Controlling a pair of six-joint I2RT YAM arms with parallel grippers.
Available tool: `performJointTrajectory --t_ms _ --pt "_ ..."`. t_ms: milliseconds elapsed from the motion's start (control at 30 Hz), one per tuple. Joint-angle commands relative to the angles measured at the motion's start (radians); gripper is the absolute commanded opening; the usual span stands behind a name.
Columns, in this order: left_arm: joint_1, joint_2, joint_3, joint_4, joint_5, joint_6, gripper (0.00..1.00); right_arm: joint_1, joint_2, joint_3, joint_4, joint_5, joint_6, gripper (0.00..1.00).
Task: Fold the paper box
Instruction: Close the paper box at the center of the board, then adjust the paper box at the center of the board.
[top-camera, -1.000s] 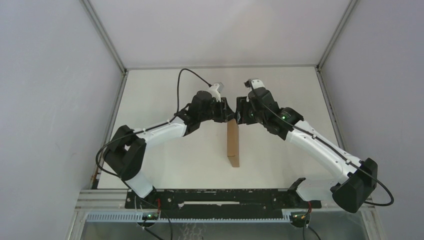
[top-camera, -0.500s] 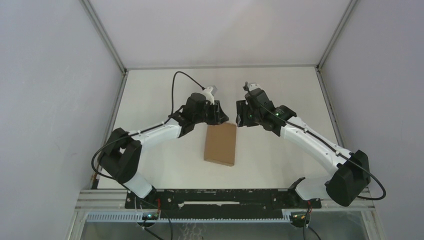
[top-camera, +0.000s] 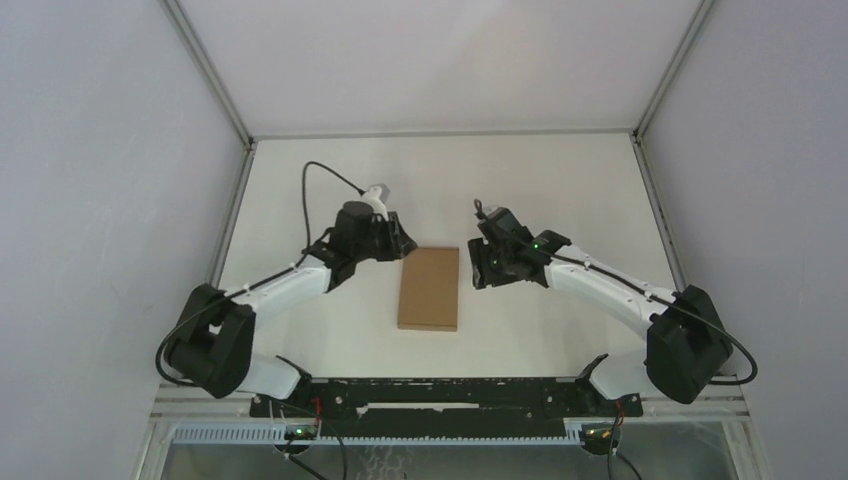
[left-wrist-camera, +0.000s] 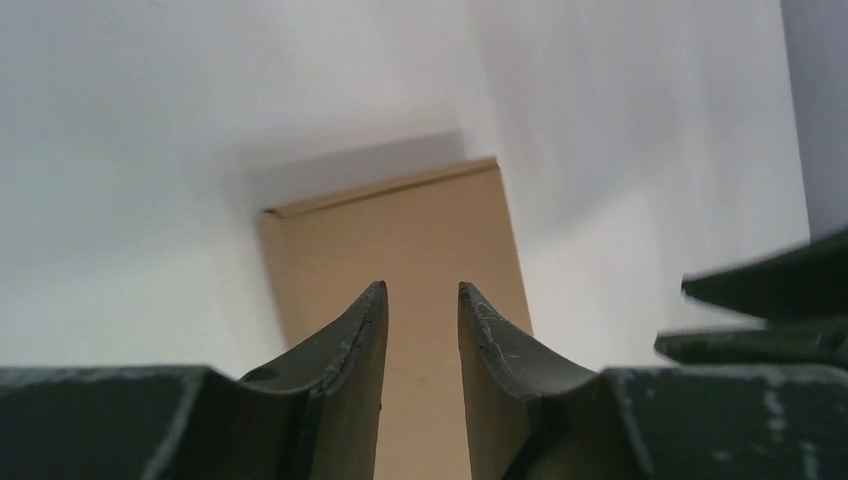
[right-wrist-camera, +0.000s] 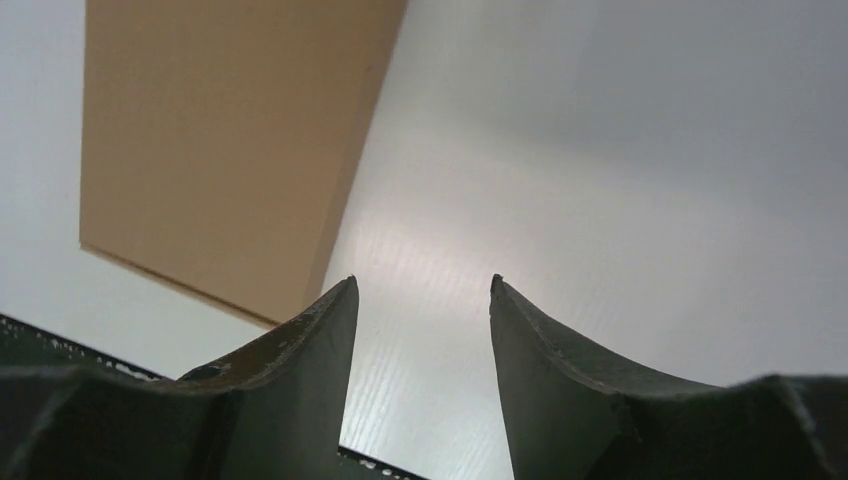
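Paper box (top-camera: 429, 288) lies flat. We see left gripper (left-wrist-camera: 421, 290) and right gripper (right-wrist-camera: 422, 282) beside it, fingers parted, holding nothing.

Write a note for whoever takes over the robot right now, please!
Left gripper: open, empty, over the far end of the paper box.
Right gripper: open, empty, over the table just right of the box.
Paper box: lies flat mid-table between the arms, a plain closed brown rectangle.
Done: the folding looks finished.
Left: check that the flaps hold; these views cannot show it.
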Motion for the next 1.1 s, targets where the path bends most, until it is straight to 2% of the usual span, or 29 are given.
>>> performJointTrajectory --t_ms 0,200,333,400,767,1067 --pt "0.094 -0.086 -0.017 -0.011 -0.037 0.028 0.37 0.137 -0.051 -0.001 0.002 0.042 0.06 0.6" --pt "0.16 0.071 0.208 -0.103 0.037 0.1 0.38 0.369 -0.099 -0.042 -0.004 0.116 0.195 0.58" --pt "0.172 0.235 0.356 -0.159 0.086 0.127 0.46 0.5 -0.076 -0.049 0.004 0.15 0.268 0.59" --pt "0.174 0.29 0.397 -0.155 0.107 0.127 0.48 0.522 -0.043 -0.05 0.002 0.156 0.299 0.62" --pt "0.183 0.483 0.518 -0.15 0.168 0.122 0.47 0.504 0.145 -0.071 0.075 0.149 0.323 0.63" --pt "0.183 0.547 0.531 -0.144 0.204 0.127 0.45 0.358 0.172 -0.13 0.209 0.08 0.29 0.63"
